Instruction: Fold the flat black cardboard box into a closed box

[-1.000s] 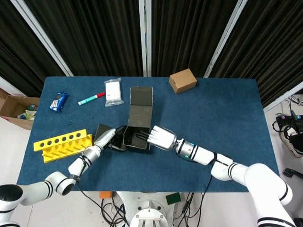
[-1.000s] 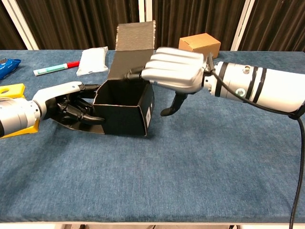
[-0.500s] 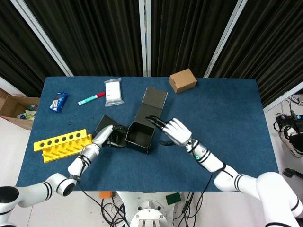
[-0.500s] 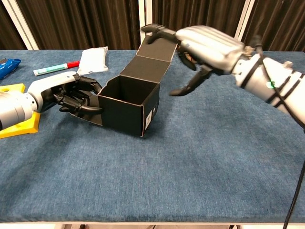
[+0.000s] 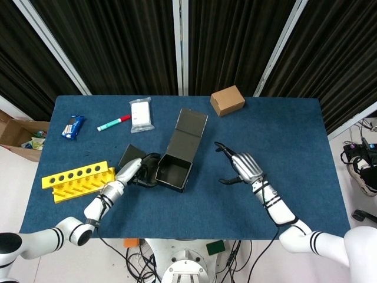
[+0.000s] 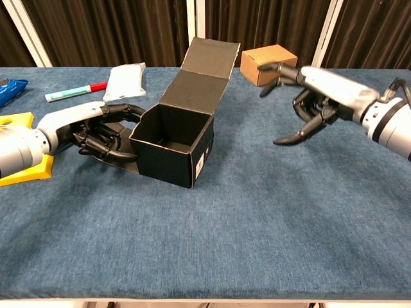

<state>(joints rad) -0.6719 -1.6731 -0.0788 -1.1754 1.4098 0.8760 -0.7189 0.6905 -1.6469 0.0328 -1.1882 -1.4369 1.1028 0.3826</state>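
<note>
Left hand (image 6: 90,131) low on counter (image 6: 257,218), at left side of black cardboard box (image 6: 173,144); fingers curled, tips touching box's left wall and the flap lying flat beside it. Whether flap is actually gripped or only pressed: cannot tell, since fingers are dark against dark card in both views.

Right hand (image 6: 314,96) raised above counter, well apart from box, to its right. Fingers spread and hooked, thumb pointing down; nothing in it.

Box upright near counter centre, top open, hollow inside visible. Lid flap (image 6: 209,61) standing up and tilted back from rear wall. Small white label on front right corner, print too small to read.

Also on counter: brown carton (image 6: 270,63) behind right hand at far edge; white packet (image 5: 141,114) and marker pen (image 5: 113,122) far left of box; blue wrapper (image 5: 73,126) near left edge; yellow rack (image 5: 78,180) beside left forearm, cut off at frame edge in chest view.
</note>
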